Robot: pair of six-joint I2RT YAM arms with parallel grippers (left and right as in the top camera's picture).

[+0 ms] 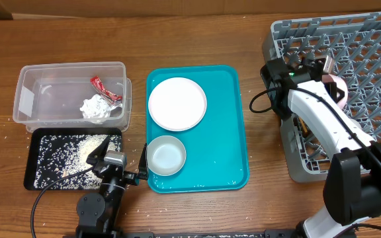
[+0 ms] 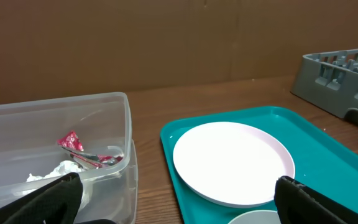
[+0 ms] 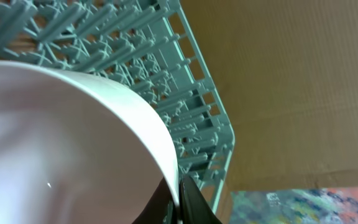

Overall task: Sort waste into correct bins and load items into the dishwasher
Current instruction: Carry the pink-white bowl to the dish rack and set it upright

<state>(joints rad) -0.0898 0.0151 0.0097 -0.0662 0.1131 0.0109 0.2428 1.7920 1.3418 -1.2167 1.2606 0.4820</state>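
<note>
Your right gripper (image 3: 178, 190) pinches a bowl (image 3: 55, 155) by its rim, on edge, likely to slot into the dish rack (image 3: 191, 118) at 2 o'clock; left gripper (image 1: 121, 157) idles wide at 7.

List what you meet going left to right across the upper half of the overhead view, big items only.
clear tub → teal tray → rack
</note>
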